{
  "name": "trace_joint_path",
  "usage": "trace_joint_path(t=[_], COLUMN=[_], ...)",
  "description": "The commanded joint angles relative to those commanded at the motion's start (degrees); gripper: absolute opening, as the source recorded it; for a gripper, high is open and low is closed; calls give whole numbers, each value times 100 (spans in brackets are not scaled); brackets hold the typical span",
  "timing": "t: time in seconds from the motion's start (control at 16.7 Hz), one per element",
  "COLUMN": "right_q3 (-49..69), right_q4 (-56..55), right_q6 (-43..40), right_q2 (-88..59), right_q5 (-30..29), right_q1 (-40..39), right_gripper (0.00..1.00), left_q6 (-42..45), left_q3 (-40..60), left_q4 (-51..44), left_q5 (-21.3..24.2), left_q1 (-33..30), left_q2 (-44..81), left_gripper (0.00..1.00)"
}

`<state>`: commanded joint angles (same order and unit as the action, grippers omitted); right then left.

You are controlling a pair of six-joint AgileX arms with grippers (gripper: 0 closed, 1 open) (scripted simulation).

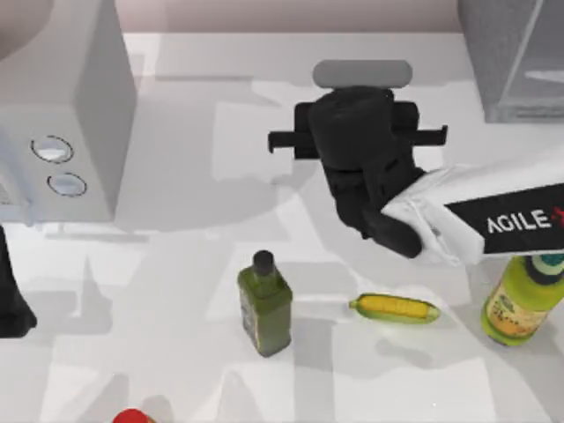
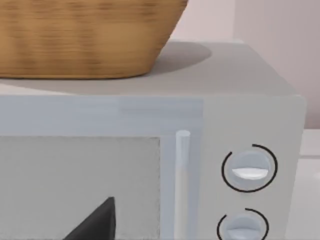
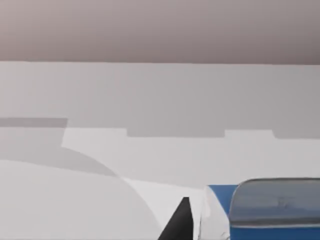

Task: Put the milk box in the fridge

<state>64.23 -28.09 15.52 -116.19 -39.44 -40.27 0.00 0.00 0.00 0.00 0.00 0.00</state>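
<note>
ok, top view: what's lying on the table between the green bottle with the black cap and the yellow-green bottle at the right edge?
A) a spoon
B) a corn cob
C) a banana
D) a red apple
B: a yellow corn cob with green ends lies on the table, with the green bottle to its left and the yellow-green bottle to its right.

Right gripper points forward mid-table; left arm parked at left edge.
</note>
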Motion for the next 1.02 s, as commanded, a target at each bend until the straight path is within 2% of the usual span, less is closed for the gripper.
trace_joint_path(t=[0.24, 0.6, 0.78, 1.02], right_q3=[181, 151, -120, -906], right_q4=[721, 735, 795, 1021], right_q6=[-2, 1, -76, -286], right_q2=[629, 694, 1233, 2711], right_q5=[1, 23, 216, 710], right_q1=[-3, 15, 184, 669], right_gripper=[0, 0, 0, 0], left_q6=[0, 0, 0, 0], left_q3=[0, 0, 0, 0], left_q4=[0, 0, 0, 0], left_q5=[0, 0, 0, 0], left_q1=[0, 0, 0, 0], left_q2=[0, 0, 0, 0], left_gripper=[100, 100, 100, 100])
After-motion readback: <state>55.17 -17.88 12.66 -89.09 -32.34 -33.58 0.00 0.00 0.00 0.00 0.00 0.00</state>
